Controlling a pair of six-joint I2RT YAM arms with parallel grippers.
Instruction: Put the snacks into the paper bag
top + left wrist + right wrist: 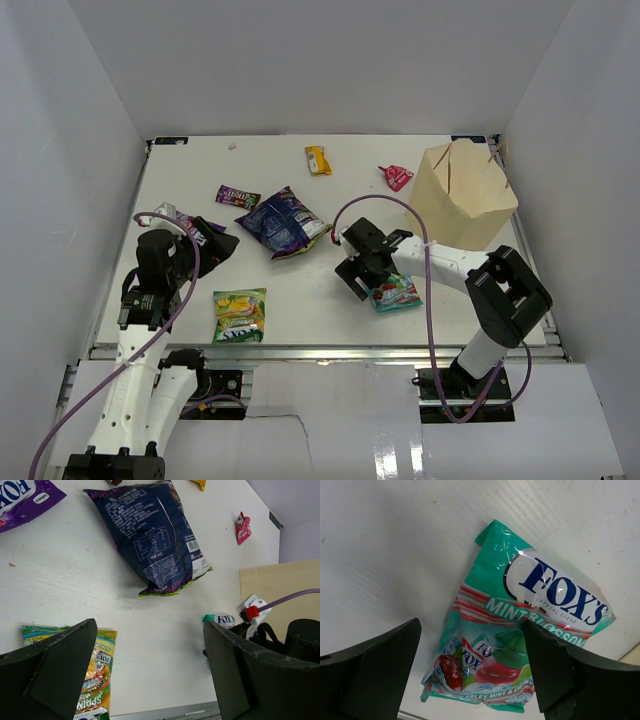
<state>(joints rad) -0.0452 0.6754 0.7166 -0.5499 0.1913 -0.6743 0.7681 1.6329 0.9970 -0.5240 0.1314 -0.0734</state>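
It is judged that nothing is put away yet: at least 6 snacks (283,222) are seen lying out on the table (300,290). The paper bag (465,195) is stood at the far right corner. The teal-white bag (520,630) is laid by the near edge, right under the right gripper (470,640), whose jaws are spread wide and hold nothing. The left gripper (150,630) is opened wide too, and is empty. "FOX'S", "CRYSTAL CLEAR" and "MINT BLOSSOM" are printed on the teal-white bag. "FOX'S" is also read on the green-yellow bag (97,680).
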